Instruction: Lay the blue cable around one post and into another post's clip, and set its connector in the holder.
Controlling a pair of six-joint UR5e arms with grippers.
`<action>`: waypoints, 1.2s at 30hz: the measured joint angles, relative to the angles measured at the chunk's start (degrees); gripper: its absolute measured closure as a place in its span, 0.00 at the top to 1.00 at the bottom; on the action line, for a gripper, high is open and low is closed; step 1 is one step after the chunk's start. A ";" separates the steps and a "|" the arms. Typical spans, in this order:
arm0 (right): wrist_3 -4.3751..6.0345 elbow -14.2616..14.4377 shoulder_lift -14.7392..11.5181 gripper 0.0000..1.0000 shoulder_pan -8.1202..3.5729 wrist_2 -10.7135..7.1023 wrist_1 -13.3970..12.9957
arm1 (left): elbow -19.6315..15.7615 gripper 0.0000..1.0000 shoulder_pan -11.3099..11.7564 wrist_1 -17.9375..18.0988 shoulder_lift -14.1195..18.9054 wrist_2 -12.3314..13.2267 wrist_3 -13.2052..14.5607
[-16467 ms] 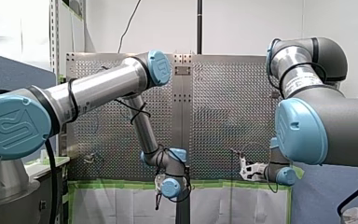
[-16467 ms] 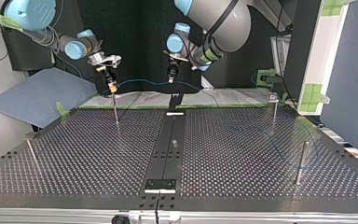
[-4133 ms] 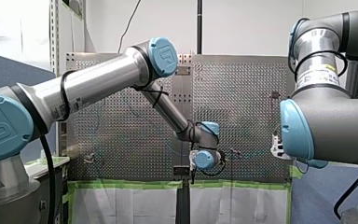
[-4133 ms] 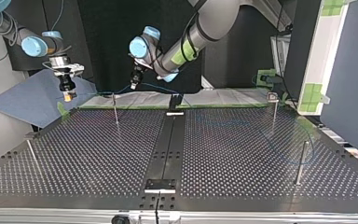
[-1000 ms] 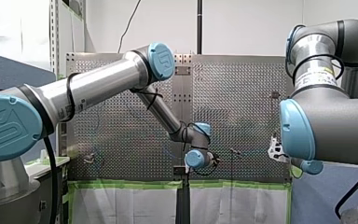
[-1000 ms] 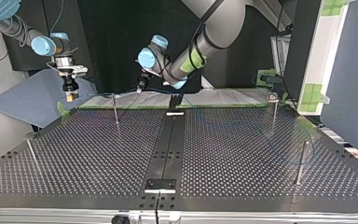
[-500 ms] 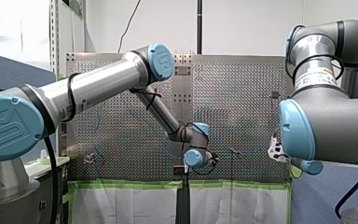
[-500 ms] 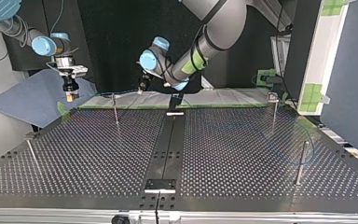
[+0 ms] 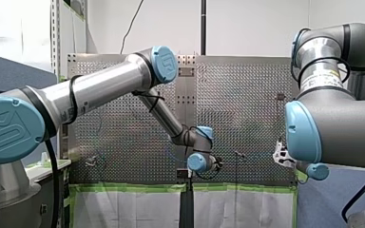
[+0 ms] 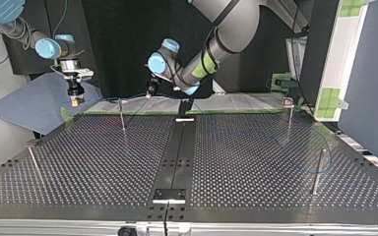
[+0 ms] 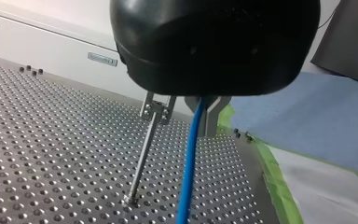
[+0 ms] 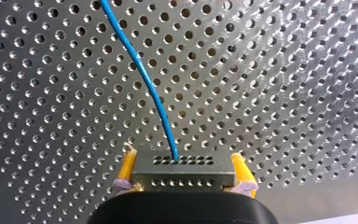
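My right pincer (image 12: 183,173) is clamped on the connector (image 12: 182,163), with a yellow pad (image 12: 127,169) at each end, and hangs over the desk (image 12: 284,93). The cable (image 12: 144,79) leaves the connector's face turned away from the pincer. My left pincer (image 11: 201,120) is closed on the cable further along, just beside a post (image 11: 142,156). There the cable runs apart from the post's clip (image 11: 157,108).

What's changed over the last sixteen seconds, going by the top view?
My right gripper, holding the connector, moved toward the top view's left, past the post. My left gripper, on the blue cable, followed that way and is now near that post. The posts stayed put.
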 joint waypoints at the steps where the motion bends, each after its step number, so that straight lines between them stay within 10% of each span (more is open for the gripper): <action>1: 0.01 -0.04 0.07 0.00 0.00 0.06 -0.01 | 0.02 0.01 0.02 0.00 -0.07 0.00 -0.01; 36: 1.16 -1.46 0.39 0.00 0.02 0.24 0.45 | 5.05 0.01 2.53 -3.78 -0.38 0.57 -0.08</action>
